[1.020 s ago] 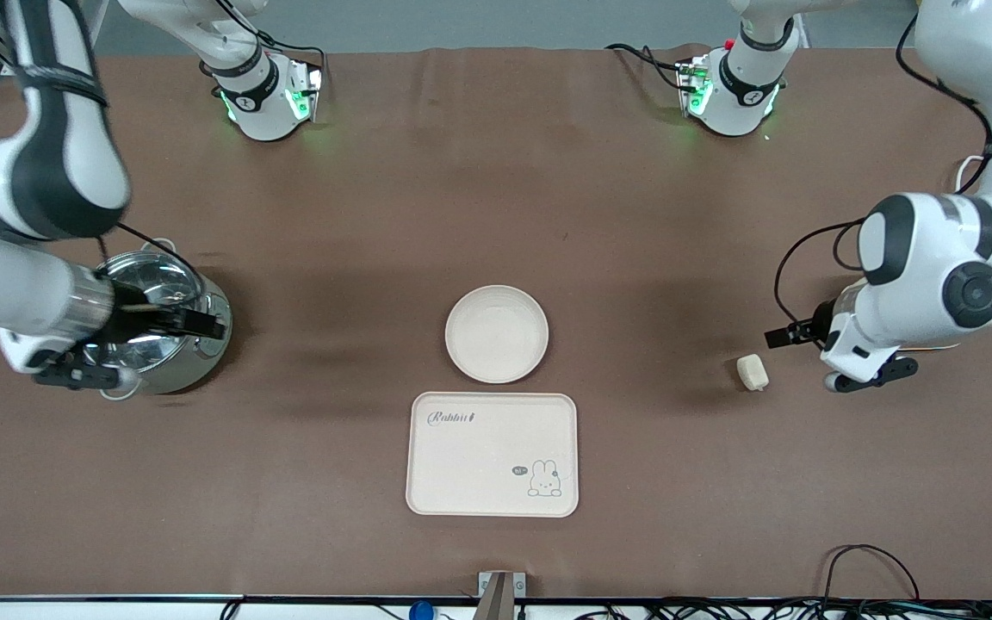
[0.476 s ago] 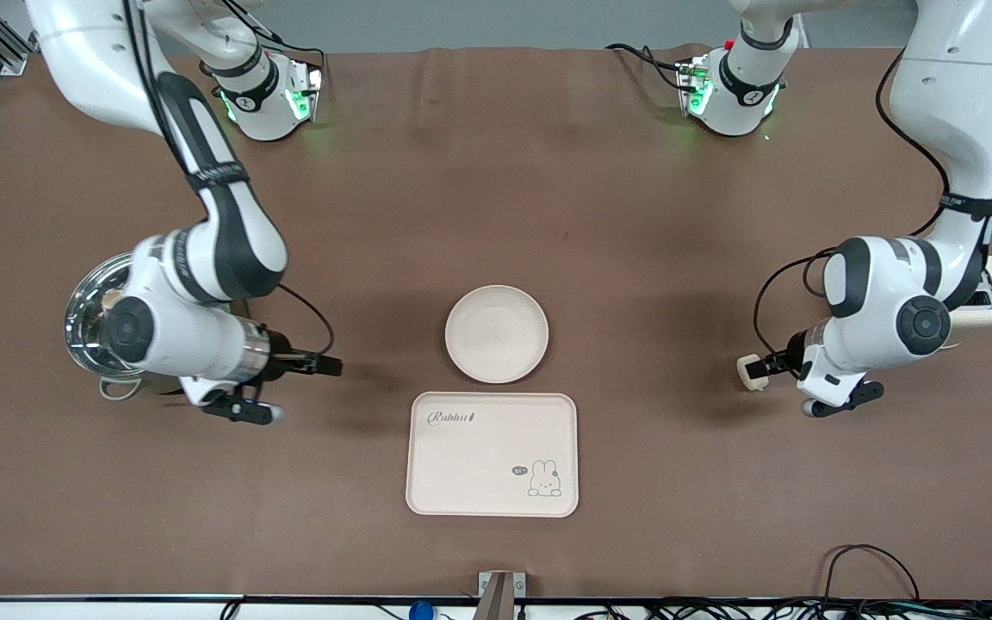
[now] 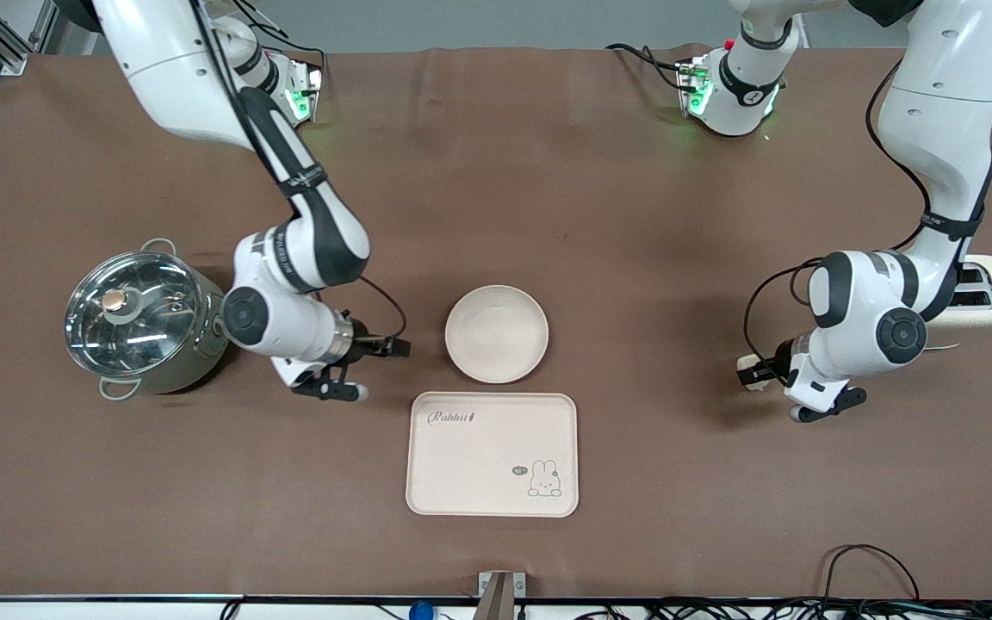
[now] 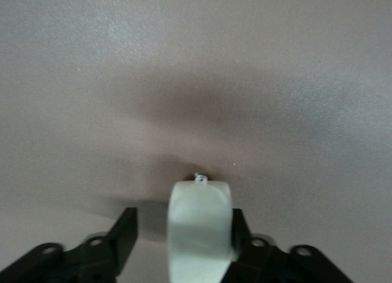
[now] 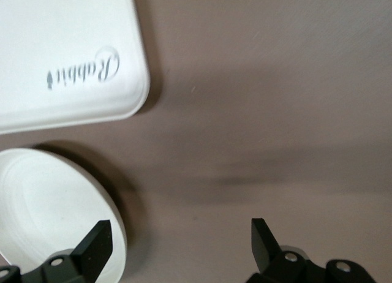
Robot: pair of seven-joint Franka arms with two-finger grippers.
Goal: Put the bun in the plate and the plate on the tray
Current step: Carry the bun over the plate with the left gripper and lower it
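Observation:
The bun (image 3: 745, 376) lies on the brown table toward the left arm's end. My left gripper (image 3: 755, 371) is down at it, open, with the bun (image 4: 199, 228) between its fingers; one finger touches it and the other stands clear. The round cream plate (image 3: 497, 333) sits mid-table, and the Rabbit tray (image 3: 492, 454) lies nearer the front camera, just beside it. My right gripper (image 3: 394, 348) is open and empty, low beside the plate toward the right arm's end. The right wrist view shows the gripper (image 5: 180, 231), the plate's rim (image 5: 55, 209) by one finger, and the tray (image 5: 67, 50).
A steel pot with a glass lid (image 3: 141, 323) stands at the right arm's end of the table. A white toaster (image 3: 991, 294) stands at the left arm's end, close to the left arm. Cables lie along the table's front edge (image 3: 866, 560).
My right arm has swung from over the pot to beside the plate. My left gripper has moved onto the bun, so that its fingers now stand around it.

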